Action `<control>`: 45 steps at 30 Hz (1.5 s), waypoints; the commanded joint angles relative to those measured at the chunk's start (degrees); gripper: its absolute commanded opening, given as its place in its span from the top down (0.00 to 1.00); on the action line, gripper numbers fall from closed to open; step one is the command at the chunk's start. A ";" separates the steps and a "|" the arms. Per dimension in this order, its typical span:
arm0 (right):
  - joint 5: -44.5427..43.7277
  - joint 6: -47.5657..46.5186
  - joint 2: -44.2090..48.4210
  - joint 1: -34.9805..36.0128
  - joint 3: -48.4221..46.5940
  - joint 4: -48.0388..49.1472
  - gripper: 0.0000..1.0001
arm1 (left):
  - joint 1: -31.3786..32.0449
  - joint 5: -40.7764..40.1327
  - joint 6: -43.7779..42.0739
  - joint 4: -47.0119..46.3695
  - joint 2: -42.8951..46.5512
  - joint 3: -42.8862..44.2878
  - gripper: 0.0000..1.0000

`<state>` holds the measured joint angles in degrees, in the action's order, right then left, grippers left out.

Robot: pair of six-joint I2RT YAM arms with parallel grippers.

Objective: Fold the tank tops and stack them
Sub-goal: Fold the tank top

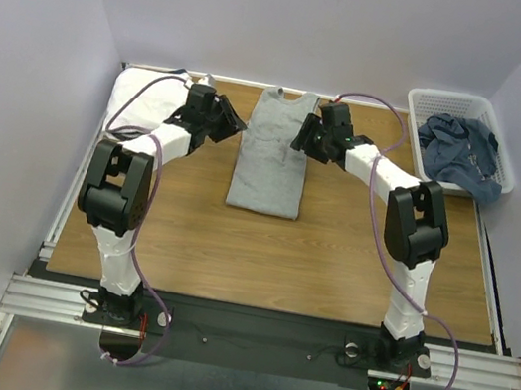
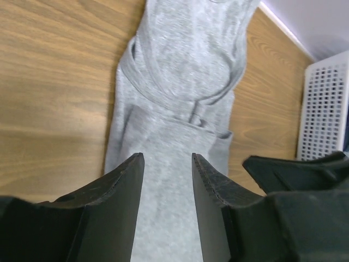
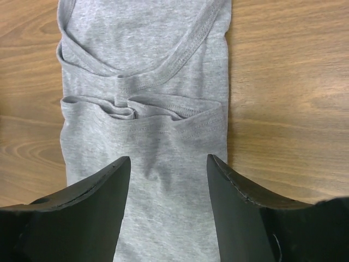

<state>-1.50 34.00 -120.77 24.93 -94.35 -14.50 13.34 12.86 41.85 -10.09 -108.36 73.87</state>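
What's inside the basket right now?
A crumpled blue top fills most of the basket. Whatever lies under it is covered, so I can't tell whether there are more tops beneath or only the basket floor.

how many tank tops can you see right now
3: grey tank top flat mid-table; blue one crumpled in the white basket; white one, seemingly, at the far left corner. More may hide under either.

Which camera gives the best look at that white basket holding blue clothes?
The top view: the whole white basket sits at the far right, blue clothing heaped inside. The left wrist view catches only a strip of the basket's lattice wall; the right wrist view misses it entirely.
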 commanded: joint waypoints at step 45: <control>-0.52 0.36 24.31 -0.41 27.13 0.87 0.39 | 19.97 -17.25 9.92 5.07 31.26 -32.73 0.57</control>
<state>-1.69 33.89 -106.04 23.42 -78.91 -14.90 33.32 0.82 53.45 -9.74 -83.37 42.33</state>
